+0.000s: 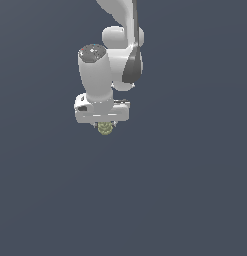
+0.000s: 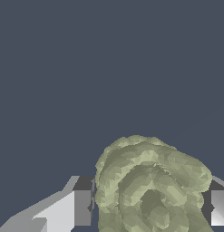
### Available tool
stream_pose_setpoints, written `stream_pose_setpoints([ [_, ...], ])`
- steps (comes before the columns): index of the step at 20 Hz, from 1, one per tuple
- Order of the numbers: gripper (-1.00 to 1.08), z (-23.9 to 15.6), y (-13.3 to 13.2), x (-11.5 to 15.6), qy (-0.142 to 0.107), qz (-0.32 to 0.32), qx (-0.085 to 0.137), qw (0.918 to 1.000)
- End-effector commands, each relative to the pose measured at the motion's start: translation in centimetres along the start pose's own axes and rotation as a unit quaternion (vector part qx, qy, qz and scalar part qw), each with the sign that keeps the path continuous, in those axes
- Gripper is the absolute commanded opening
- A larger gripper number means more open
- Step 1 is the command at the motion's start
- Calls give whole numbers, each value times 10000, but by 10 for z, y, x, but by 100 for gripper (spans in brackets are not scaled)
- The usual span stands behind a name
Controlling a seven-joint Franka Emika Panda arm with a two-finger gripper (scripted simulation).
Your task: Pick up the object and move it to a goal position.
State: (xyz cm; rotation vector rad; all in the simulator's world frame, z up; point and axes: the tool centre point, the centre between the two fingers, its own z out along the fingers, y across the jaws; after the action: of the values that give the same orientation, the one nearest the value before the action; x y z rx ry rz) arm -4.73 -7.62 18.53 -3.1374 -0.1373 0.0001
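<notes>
Low in the wrist view, the bumpy olive-yellow and pale green lump (image 2: 152,190) sits between the two grey fingertips (image 2: 82,207), which pinch its sides. Its surface coils in ridged folds. Only the exterior view shows the white gripper (image 1: 104,123) over plain dark ground, the lump (image 1: 105,128) peeking beneath.

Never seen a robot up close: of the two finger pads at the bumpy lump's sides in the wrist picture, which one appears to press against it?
The edge pad meets the object; the wider grey pad shows a dark gap.
</notes>
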Motion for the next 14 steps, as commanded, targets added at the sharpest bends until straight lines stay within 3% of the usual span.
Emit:
stream_pose_setpoints([
  [1, -100, -21, 11, -14, 2, 0, 3, 10000],
  [14, -100, -105, 56, -65, 2, 0, 3, 10000],
])
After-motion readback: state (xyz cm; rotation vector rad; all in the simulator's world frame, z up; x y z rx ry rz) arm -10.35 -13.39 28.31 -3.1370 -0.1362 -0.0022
